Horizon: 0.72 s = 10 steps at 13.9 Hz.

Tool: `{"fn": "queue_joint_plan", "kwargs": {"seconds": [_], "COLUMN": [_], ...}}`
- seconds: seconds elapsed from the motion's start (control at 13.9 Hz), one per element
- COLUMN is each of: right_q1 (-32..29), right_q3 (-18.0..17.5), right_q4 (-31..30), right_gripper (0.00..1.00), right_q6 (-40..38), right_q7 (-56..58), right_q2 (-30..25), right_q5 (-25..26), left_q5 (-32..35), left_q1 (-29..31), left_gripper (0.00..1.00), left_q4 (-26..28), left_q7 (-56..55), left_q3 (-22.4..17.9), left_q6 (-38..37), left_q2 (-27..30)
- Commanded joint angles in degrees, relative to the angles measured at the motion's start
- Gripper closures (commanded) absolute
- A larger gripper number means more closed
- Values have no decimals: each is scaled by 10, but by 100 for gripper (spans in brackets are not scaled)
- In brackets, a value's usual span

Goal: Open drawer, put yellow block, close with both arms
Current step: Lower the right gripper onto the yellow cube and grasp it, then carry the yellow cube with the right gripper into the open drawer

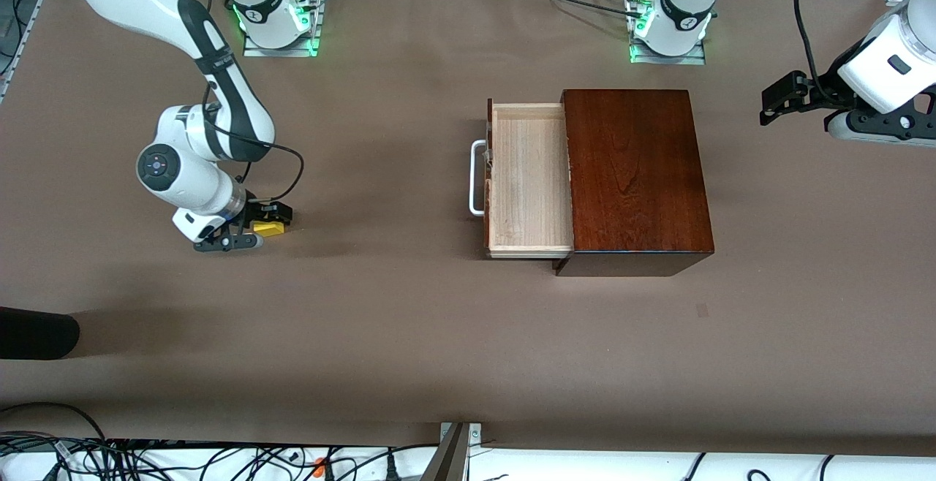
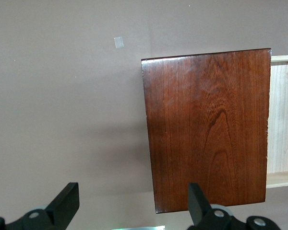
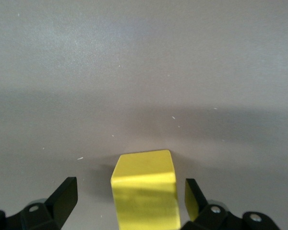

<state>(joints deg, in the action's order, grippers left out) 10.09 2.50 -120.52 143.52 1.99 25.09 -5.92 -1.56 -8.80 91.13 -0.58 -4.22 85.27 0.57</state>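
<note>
The yellow block (image 1: 269, 228) (image 3: 145, 187) rests on the brown table toward the right arm's end. My right gripper (image 1: 257, 229) (image 3: 130, 191) is down at the table, open, one finger on each side of the block with a gap on both sides. The drawer (image 1: 530, 174) (image 2: 282, 120) is pulled out of the dark mahogany box (image 1: 636, 174) (image 2: 206, 129). Its pale tray shows bare, and its white handle (image 1: 477, 177) faces the right arm's end. My left gripper (image 1: 775, 101) (image 2: 132, 194) hangs open and holds nothing, in the air over the table beside the box at the left arm's end.
A dark rounded object (image 1: 36, 331) reaches in at the table's edge near the front camera, at the right arm's end. Cables run along the front edge (image 1: 219, 459). A small patch (image 1: 702, 311) (image 2: 118, 42) marks the table nearer the camera than the box.
</note>
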Motion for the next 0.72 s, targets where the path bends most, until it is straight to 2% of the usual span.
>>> {"fn": "queue_joint_plan", "kwargs": {"seconds": [0.0,0.14,0.29,0.36,0.43,0.65], "right_q1": [6,6,6,6,7,36], "right_q3": [5,7,7,5,3,1], "right_q4": [-30,-43,-40,-35,-14,146], "right_gripper": [24,47,77,84,84,84], "right_q6": [48,61,55,41,9,-192], "right_q7": [4,15,28,26,21,-89], "right_q2": [8,8,0,-9,-16,-7], "right_q5": [8,8,8,8,8,5], "left_q5": [-5,-5,-6,-6,-6,-5], "left_q1": [12,12,12,12,12,12], "left_gripper": [0,0,0,0,0,0], "left_q4": [3,3,2,1,1,-2], "left_q7": [13,13,13,12,12,13], "left_q3": [11,11,11,11,11,11], "left_q6": [1,0,1,1,1,2], "left_q2": [8,7,6,5,5,1]}}
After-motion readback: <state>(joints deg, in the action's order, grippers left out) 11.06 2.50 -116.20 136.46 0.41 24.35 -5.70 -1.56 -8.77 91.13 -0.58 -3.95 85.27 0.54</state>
